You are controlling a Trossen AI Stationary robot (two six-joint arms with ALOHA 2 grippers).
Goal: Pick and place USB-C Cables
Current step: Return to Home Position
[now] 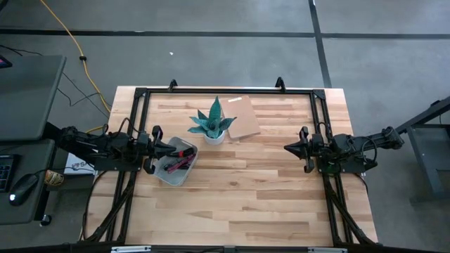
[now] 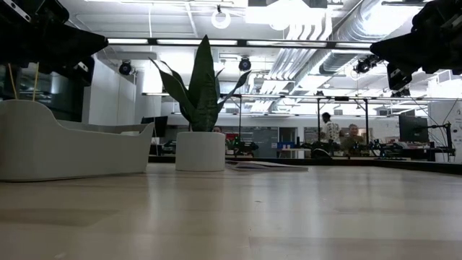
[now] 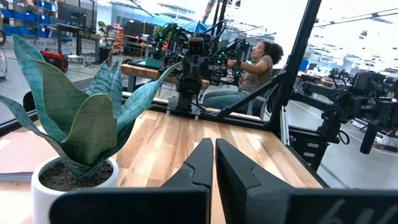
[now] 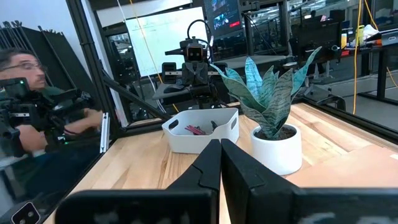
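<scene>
Step, as judged: return to rest. USB-C Cables (image 1: 181,159) lie in bin (image 1: 169,178), left of centre. Left hand (image 1: 171,149), right hand (image 1: 288,147): both clenched, empty. Next, likely: retract arms fully.

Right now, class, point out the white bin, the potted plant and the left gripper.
white bin (image 1: 169,178): high view, lower rim.
potted plant (image 1: 213,123): high view, its leaves.
left gripper (image 1: 176,149): high view, between fingertips.
</scene>
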